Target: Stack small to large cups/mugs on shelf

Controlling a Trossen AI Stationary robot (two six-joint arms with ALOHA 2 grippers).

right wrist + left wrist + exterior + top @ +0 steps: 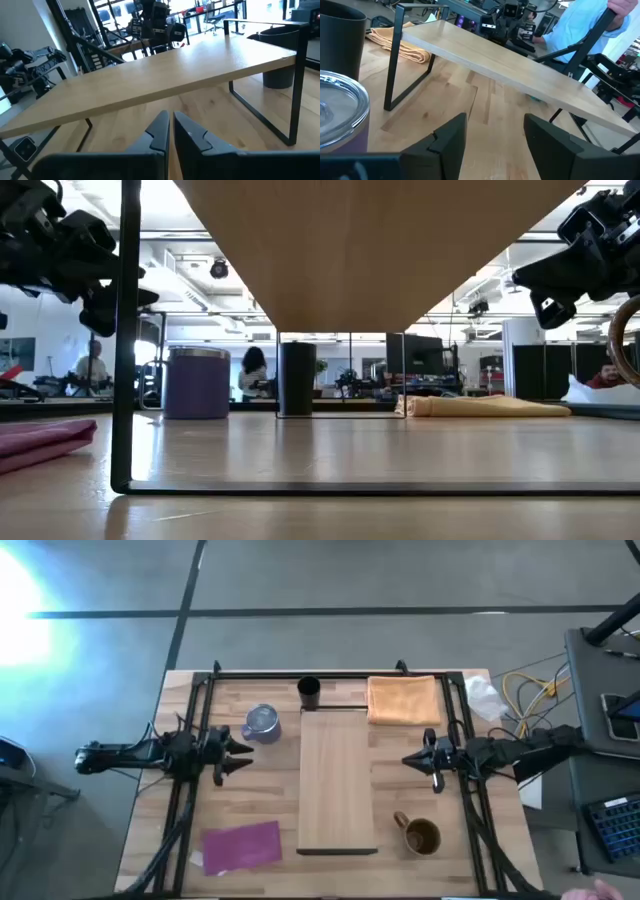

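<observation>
The light-wood shelf [338, 778] stands on dark metal legs in the table's middle. The small black cup [309, 691] stands upright at its far end. The purple mug [261, 723] with a silvery rim stands left of the shelf. The brown handled mug [420, 835] stands near the shelf's near right corner. My left gripper [238, 753] is open, just near of the purple mug, pointing at the shelf. My right gripper [412, 759] is shut, right of the shelf, pointing at it. Both are empty.
A folded orange cloth [404, 699] lies at the far right of the shelf. A purple cloth [241, 845] lies at the near left. White crumpled material [484, 695] sits at the table's far right corner. A dark frame [330, 673] runs along the table's far edge.
</observation>
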